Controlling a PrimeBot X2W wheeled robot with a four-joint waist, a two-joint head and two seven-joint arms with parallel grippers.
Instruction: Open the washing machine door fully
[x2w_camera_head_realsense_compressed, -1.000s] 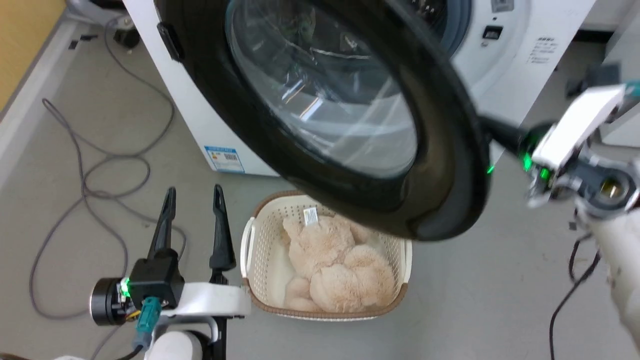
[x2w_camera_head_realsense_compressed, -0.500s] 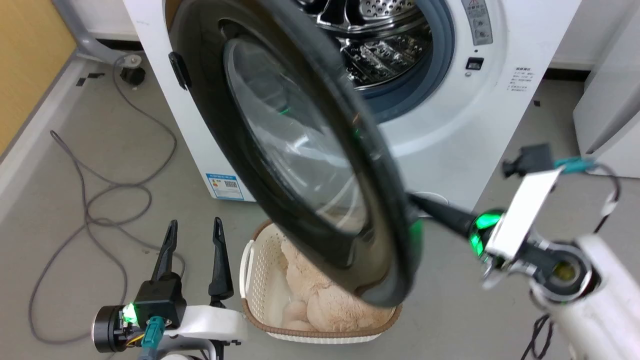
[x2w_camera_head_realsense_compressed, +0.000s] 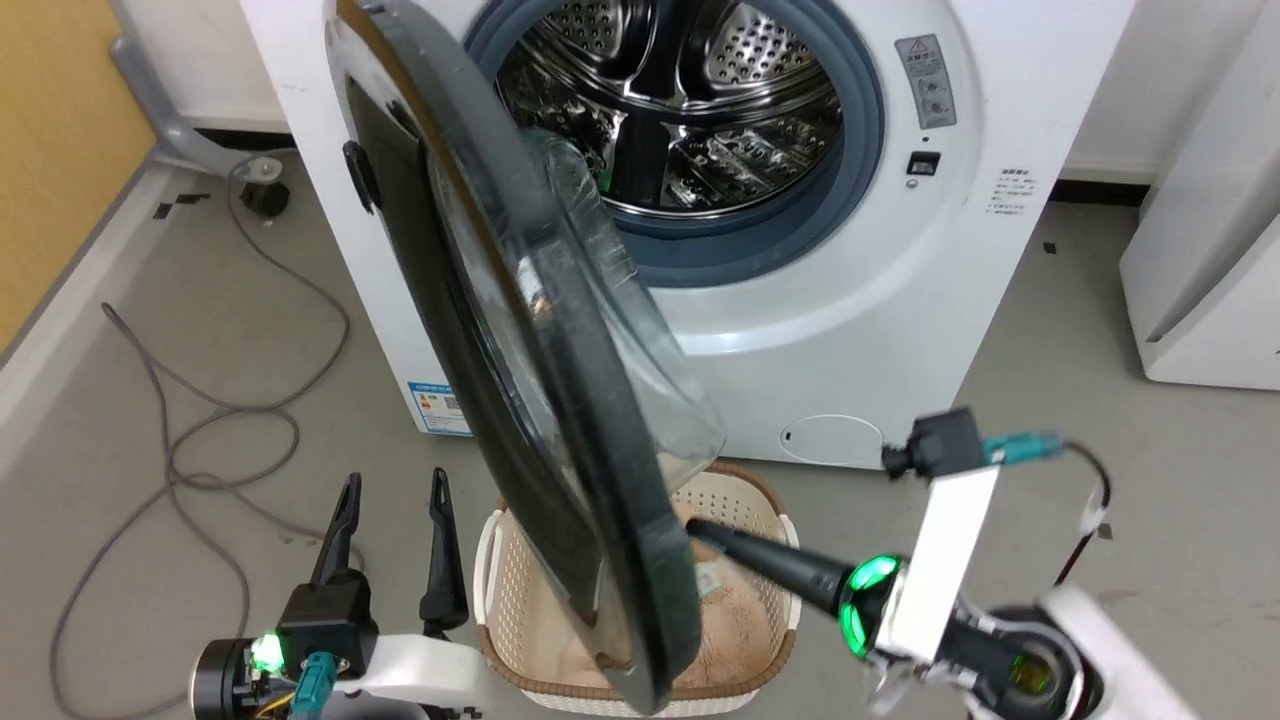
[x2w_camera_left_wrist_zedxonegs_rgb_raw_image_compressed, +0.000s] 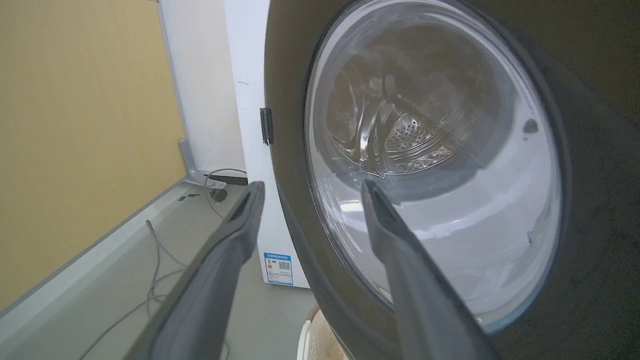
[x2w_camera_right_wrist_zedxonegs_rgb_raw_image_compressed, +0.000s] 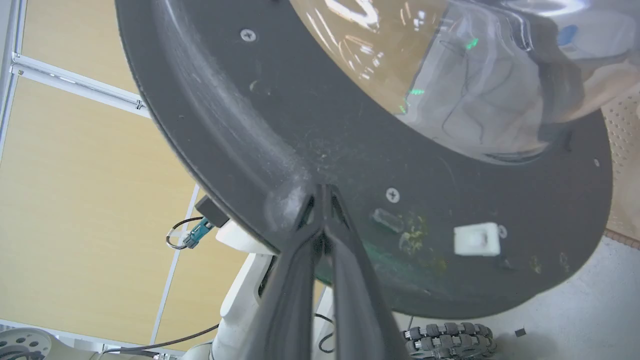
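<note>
The white washing machine stands ahead with its steel drum exposed inside the grey gasket. Hinged on the left, the washing machine door stands swung out, almost edge-on to the head view, its glass bowl bulging to the right. My right gripper is shut, its tips pressed together against the door's matte inner rim, as the right wrist view shows at the right gripper. At the lower left my left gripper is open and holds nothing, facing the door's outer face.
A cream basket holding a beige plush toy sits on the floor under the door's lower edge. Grey cables loop on the floor to the left. Another white appliance stands at the right, a yellow wall at the left.
The door has swung further open toward the left, from face-on to nearly edge-on. My right gripper followed it leftward. The head camera shifted too. The left gripper stayed put.
</note>
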